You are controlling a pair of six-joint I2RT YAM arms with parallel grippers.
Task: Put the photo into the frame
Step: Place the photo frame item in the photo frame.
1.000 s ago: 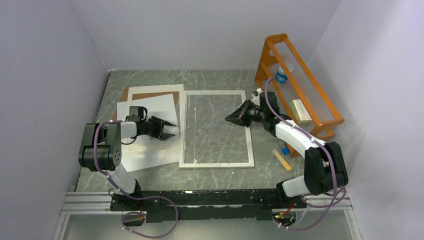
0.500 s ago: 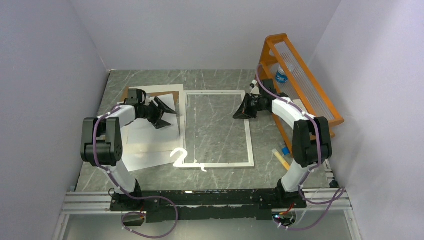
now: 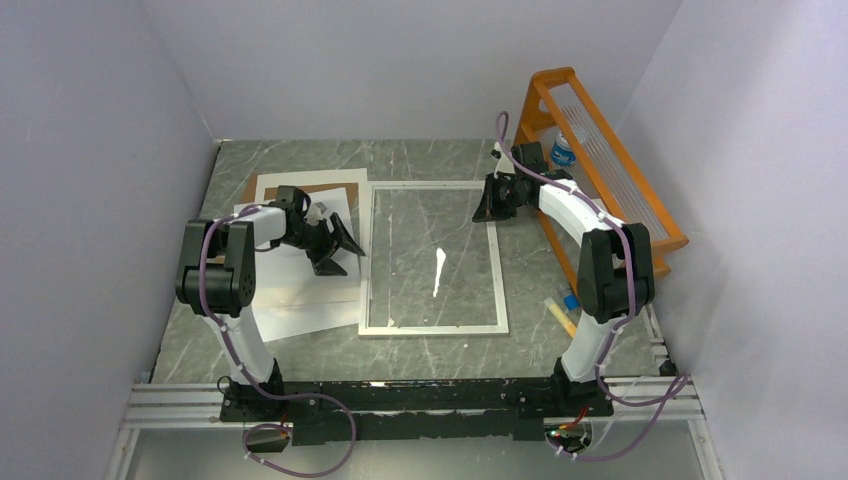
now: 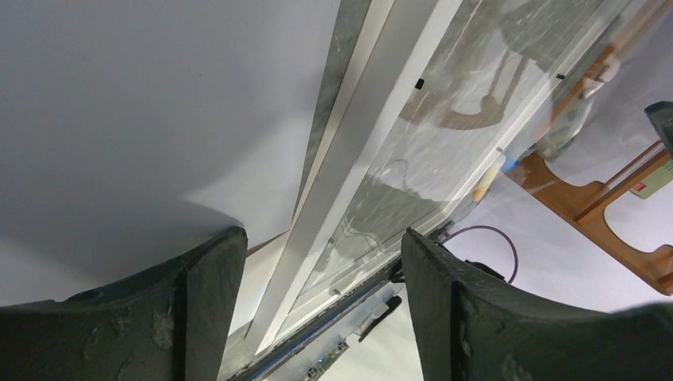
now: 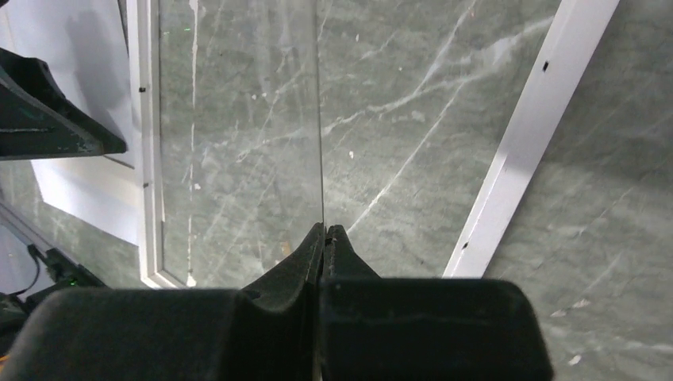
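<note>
The photo [image 3: 300, 312] lies white side up just left of the frame [image 3: 430, 329], lengthwise alongside it. The left gripper [image 3: 338, 255] hovers above it, jaws wide and empty. The right gripper [image 3: 482, 212], at the frame's far right corner, has its jaws shut.

You get soft, even overhead light in the top view, with only faint shadows on the tabletop [image 3: 440, 160] and one white streak of glare on the glass of the frame [image 3: 366, 260]. In your left wrist view the glass carries smeared reflections, a broad grey shadow crosses the white sheet [image 4: 159, 119], and the left claw [image 4: 321, 238] looks dark and slightly soft. Your right wrist view is sharp on the stone, but the right claw [image 5: 324, 230] is nearly black.
</note>
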